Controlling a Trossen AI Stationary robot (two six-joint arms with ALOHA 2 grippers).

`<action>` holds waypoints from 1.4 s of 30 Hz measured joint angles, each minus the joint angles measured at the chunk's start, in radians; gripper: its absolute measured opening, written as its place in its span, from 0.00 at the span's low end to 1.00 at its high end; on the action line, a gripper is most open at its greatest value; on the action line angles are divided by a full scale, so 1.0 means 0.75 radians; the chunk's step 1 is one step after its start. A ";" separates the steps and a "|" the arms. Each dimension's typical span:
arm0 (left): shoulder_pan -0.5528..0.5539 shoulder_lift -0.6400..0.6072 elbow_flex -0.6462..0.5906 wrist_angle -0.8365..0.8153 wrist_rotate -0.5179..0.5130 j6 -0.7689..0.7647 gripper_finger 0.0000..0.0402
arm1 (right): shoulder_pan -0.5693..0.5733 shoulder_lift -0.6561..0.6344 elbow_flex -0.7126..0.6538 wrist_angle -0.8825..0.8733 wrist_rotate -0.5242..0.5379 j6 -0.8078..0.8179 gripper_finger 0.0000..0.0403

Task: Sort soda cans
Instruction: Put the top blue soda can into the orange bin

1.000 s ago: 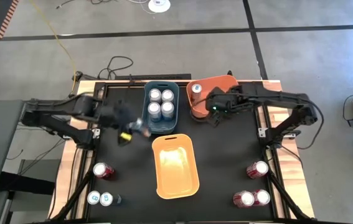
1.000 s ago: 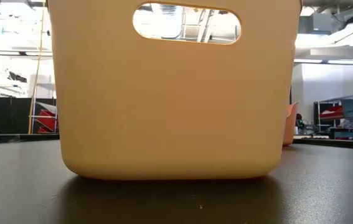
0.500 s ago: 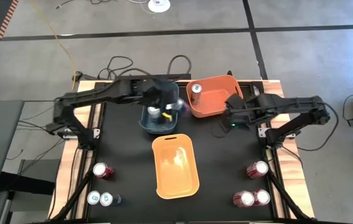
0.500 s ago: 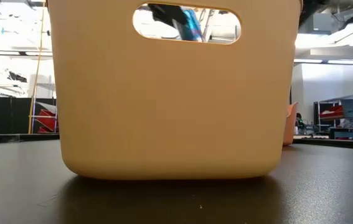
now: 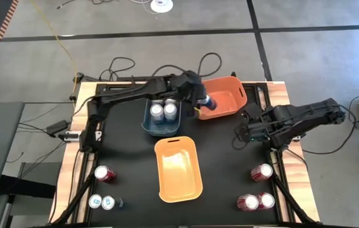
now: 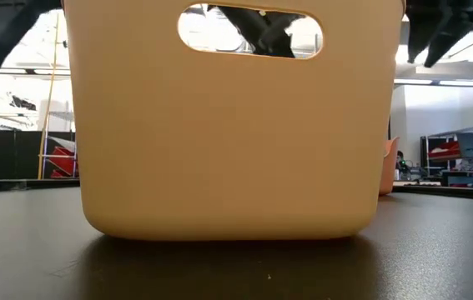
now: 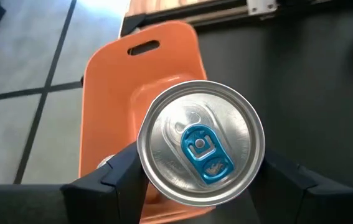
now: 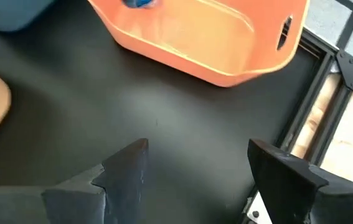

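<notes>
My left gripper (image 5: 203, 100) reaches across the blue bin (image 5: 162, 123) and is shut on a blue soda can (image 7: 200, 149) over the left end of the orange bin (image 5: 226, 98). Four silver-topped cans (image 5: 163, 111) show in the blue bin; the arm hides the rest of it. My right gripper (image 5: 239, 135) hangs open above bare table, near and to the right of the orange bin. Red cans stand upright at the near left (image 5: 105, 173) and near right (image 5: 258, 201). Two light cans (image 5: 102, 202) stand at the near left corner. My left gripper pinches the can's round side wall just below its silver top (image 7: 164, 186) between its two fingers (image 7: 123, 171). The fingers slant down from the table's left side. The can is lifted clear and tilted, its top with the blue tab toward the wrist, above the orange bin's inside (image 7: 145, 81).
An empty yellow bin (image 5: 179, 168) stands in the table's middle, near the front, and fills the low view (image 6: 236, 125). The orange bin (image 8: 213, 37) lies just beyond my right gripper (image 8: 195, 168). Black table shows between the bins and the can groups.
My left gripper has swept from the table's left side, over the blue bin, toward the right to the orange bin, carrying the can. My right gripper has drawn back from the orange bin toward the table's right and near edges.
</notes>
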 joint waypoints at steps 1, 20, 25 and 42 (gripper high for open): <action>0.003 0.025 0.031 -0.025 -0.015 0.001 0.55 | 0.008 -0.002 -0.018 -0.002 0.000 0.013 0.72; 0.016 0.347 0.312 -0.382 -0.161 0.014 0.57 | 0.016 0.003 -0.135 0.017 0.033 0.001 0.72; 0.017 0.365 0.312 -0.337 -0.163 0.063 0.59 | 0.016 0.002 -0.135 0.020 0.062 -0.018 0.72; 0.017 0.403 0.320 -0.332 -0.119 0.121 0.60 | 0.013 0.003 -0.135 0.032 0.098 -0.037 0.72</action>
